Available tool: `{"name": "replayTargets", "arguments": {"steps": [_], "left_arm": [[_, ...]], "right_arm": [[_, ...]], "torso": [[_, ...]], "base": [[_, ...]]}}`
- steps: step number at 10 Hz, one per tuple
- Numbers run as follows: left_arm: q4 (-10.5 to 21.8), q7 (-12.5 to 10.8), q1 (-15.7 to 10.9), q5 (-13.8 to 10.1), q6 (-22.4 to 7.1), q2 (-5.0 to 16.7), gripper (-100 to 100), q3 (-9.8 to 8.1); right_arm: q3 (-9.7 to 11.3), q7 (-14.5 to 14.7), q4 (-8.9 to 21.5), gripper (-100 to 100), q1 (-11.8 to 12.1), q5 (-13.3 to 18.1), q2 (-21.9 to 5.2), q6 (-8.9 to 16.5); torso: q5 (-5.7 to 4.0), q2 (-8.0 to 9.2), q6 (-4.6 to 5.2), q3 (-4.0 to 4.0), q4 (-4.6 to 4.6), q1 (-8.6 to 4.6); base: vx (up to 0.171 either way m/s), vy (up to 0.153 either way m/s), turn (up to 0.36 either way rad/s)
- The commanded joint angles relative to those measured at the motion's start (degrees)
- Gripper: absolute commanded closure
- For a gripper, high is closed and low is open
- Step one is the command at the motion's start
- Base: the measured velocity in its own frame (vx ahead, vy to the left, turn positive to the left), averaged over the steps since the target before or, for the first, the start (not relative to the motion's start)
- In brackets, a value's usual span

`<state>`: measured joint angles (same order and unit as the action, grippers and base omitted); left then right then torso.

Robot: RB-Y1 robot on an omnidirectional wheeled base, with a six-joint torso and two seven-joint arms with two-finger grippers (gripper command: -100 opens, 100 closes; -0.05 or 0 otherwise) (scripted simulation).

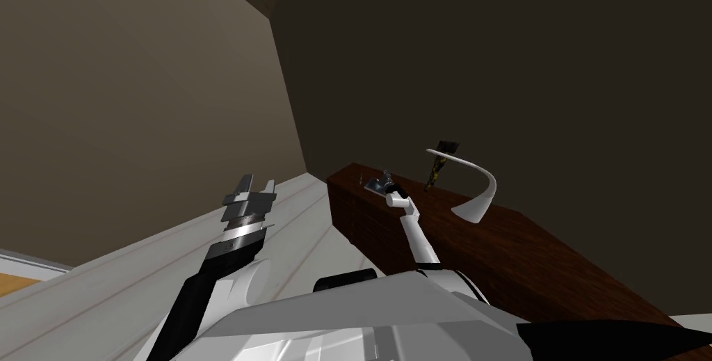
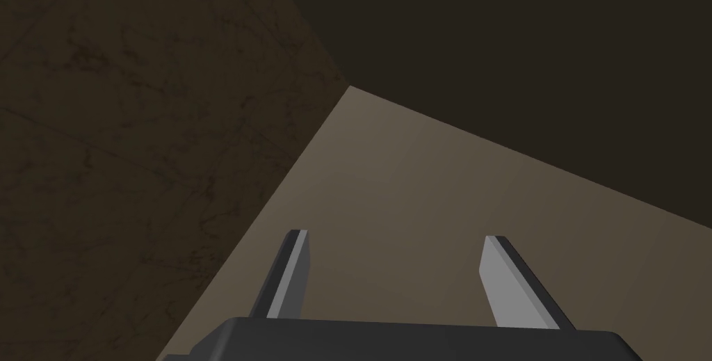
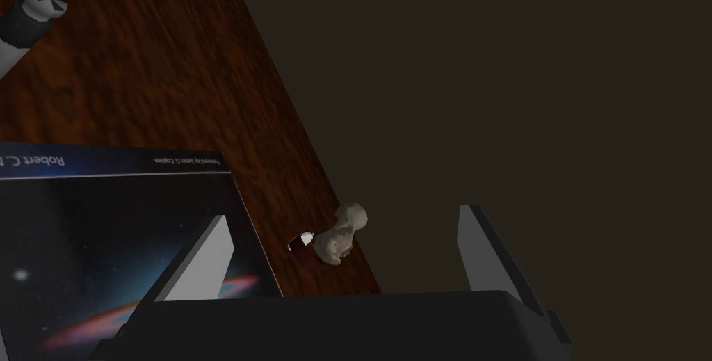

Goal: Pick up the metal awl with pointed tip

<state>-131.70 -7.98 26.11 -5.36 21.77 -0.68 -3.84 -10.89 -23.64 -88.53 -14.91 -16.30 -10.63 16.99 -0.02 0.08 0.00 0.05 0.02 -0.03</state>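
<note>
awl [image 3: 28,14] partly cut off, near book [image 3: 104,238] | right fingers [image 3: 201,259] wide | left fingers [image 2: 288,277] wide

- The left arm [image 1: 208,273] is bending upward at the robot's left side, dark at the forearm and white nearer the body.
- The left gripper [image 1: 256,184] is pointing up and forward, its two fingers [image 2: 295,277] standing wide apart.
- The right arm [image 1: 417,235] is stretching straight forward, slim and white.
- The right gripper [image 3: 344,214] is angling downward, blades spread apart and gripping nothing.
</note>
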Motion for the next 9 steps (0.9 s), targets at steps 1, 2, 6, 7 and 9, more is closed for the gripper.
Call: {"name": "replayTargets", "arguments": {"steps": [1,2,6,7,9], "left_arm": [[0.0,0.0,0.0,0.0,0.0,0.0,0,0.00],[0.0,0.0,0.0,0.0,0.0,0.0,0,0.00],[0.0,0.0,0.0,0.0,0.0,0.0,0,0.00],[0.0,0.0,0.0,0.0,0.0,0.0,0,0.00],[0.0,0.0,0.0,0.0,0.0,0.0,0,0.00]], "right_arm": [[-0.2,-1.3,1.7,-100,-1.8,-0.6,0.0,1.8],[-0.4,-3.5,4.3,-100,-4.2,-1.8,-0.2,3.9],[-0.6,-7.8,9.4,-100,-9.4,-4.3,-0.4,8.7],[-0.6,-7.8,10.7,-100,-9.9,-4.3,-0.4,8.7],[-0.6,-10.0,13.8,-100,-12.5,-5.4,-0.5,10.8]], "torso": [[0.00,0.00,0.00,0.00,0.00,0.00],[0.00,-0.01,-0.01,0.00,0.00,0.03],[0.02,-0.04,-0.01,-0.02,-0.01,0.10],[0.02,-0.06,0.00,-0.03,-0.01,0.10],[0.03,-0.08,-0.01,-0.05,-0.02,0.14]], "base": [[-0.017,-0.017,-0.045],[-0.019,-0.013,-0.096],[-0.008,-0.003,-0.048],[-0.001,0.005,-0.034],[0.004,0.011,-0.045]]}}
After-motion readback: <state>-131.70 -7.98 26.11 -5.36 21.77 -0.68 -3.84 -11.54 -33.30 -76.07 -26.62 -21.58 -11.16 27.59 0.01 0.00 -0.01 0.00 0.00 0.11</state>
